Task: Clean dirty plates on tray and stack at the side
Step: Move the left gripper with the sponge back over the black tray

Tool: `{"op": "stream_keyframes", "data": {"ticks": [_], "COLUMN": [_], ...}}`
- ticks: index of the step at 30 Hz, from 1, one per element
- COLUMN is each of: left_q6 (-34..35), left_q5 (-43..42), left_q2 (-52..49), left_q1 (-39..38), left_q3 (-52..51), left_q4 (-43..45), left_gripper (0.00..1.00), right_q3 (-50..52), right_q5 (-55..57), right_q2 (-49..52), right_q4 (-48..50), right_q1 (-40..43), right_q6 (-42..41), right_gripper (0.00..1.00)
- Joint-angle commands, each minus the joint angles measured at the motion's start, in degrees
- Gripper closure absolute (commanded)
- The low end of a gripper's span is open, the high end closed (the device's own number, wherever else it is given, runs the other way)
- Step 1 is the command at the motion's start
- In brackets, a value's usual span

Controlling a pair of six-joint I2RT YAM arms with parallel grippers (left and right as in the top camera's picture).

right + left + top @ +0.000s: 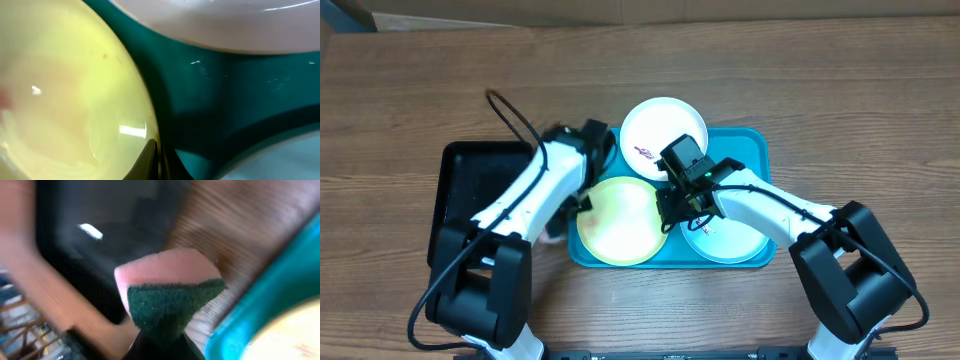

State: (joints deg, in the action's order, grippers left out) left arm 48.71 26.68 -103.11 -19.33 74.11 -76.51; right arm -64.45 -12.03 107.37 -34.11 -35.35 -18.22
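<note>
Beside the tray (260, 295) (unclear overhead), the left hand (160, 349) grips a sponge (170, 287).

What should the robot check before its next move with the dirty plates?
1. Sponge in left gripper: ok, pinched.
2. Sponge over a plate: not ok, it is outside the turquoise tray.
3. Right gripper at the yellow-green plate rim: ok, shut there; whether it really grips the rim, cannot tell.
4. White plate clean: not ok, a dark-red smear shows.
5. Pale mint plate clean: cannot tell, the right arm covers much of it.
</note>
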Motion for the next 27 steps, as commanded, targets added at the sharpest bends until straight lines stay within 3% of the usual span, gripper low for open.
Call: {"op": "stream_keyframes", "data": {"ticks": [1,9,15,20,25,27], "left_q6": [9.38,8.66,0.48,-10.47,-24.70,-26.99], "left_q5": [9.33,9.18,3.43,-11.02,-33.16,-35.91], "left_q2": [0.20,6.29,7.78,7.78,7.78,7.78], "left_q1": [0.61,1.60,8.79,19.58,30.03,32.57], "left_q3": [8.50,13.49,13.42,12.92,12.79,12.57], "left_q4": [-5.11,-8.39,-7.10,-1.97,1.33,1.05], "left_gripper": [0.96,0.96,0.96,0.96,0.96,0.96], "right_q3": [-2.19,-12.26,-24.06,-34.95,-43.56,-46.27], "right_q5": [1.64,1.92,11.43,22.23,33.35,38.97], "right_q2": [0.11,0.00,-0.02,-0.02,-0.02,-0.02], "right_q4": [-2.25,-11.37,-23.37,-35.10,-43.67,-46.10], "right_q1": [0.04,0.04,0.04,0.04,-1.42,-3.39], "right_q6": [0.42,0.66,0.66,0.63,0.66,0.66], "right_gripper": [0.96,0.96,0.96,0.96,0.96,0.96]}}
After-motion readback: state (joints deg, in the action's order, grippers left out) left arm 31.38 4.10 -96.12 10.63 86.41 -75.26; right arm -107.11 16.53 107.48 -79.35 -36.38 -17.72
